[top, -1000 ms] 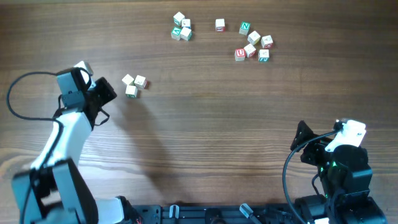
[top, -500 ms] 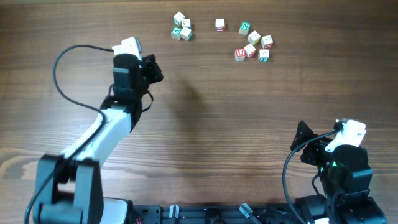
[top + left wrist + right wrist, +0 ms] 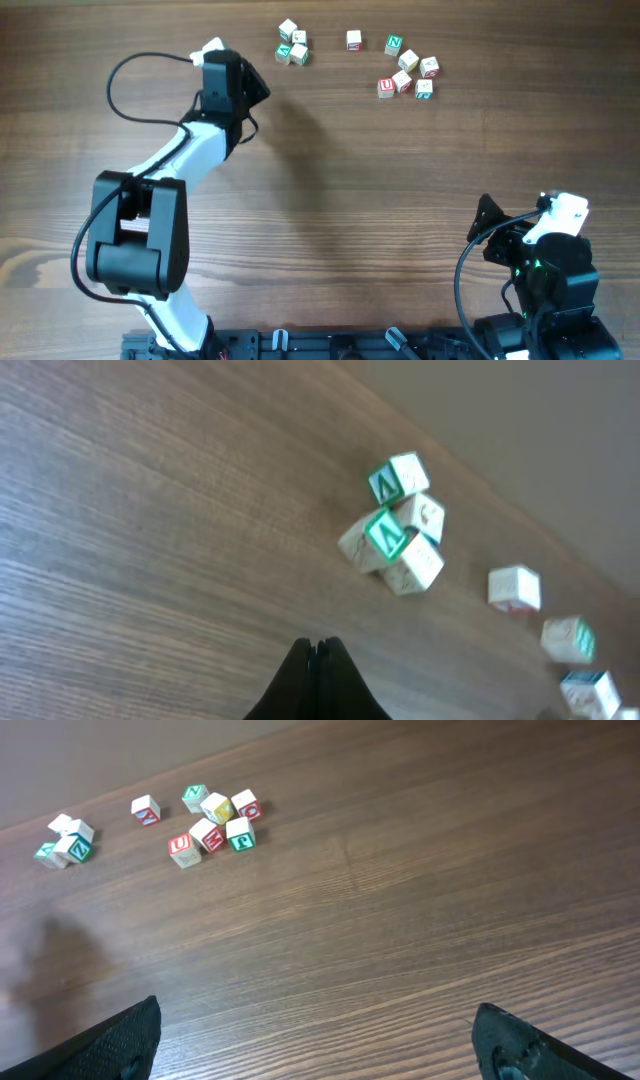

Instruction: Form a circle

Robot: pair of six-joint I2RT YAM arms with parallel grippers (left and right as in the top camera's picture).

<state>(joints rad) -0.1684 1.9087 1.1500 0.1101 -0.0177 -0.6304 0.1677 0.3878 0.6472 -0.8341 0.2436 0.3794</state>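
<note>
A brown wood-grain tabletop (image 3: 350,200) carries small pale wooden letter cubes along its far side. A tight clump of green-printed cubes (image 3: 292,45) lies left of centre. Near it on the right stands a lone red-printed cube (image 3: 353,39). Farther right, a loose cluster of cubes (image 3: 408,60) includes a green N cube (image 3: 394,44) and a red U cube (image 3: 386,87).

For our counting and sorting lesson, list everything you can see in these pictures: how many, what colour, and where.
table: one, brown wood, under everything
clump of blocks: four, pale, some green faces, far side, left of middle
lone block: one, pale with red print, far side, between the groups
loose group of blocks: six, pale with red, green, yellow print, far side, right
left arm: one, white and black, stretched toward the clump
left hand: shut, empty
right arm: one, black and white, near right
right hand: open, empty
</note>
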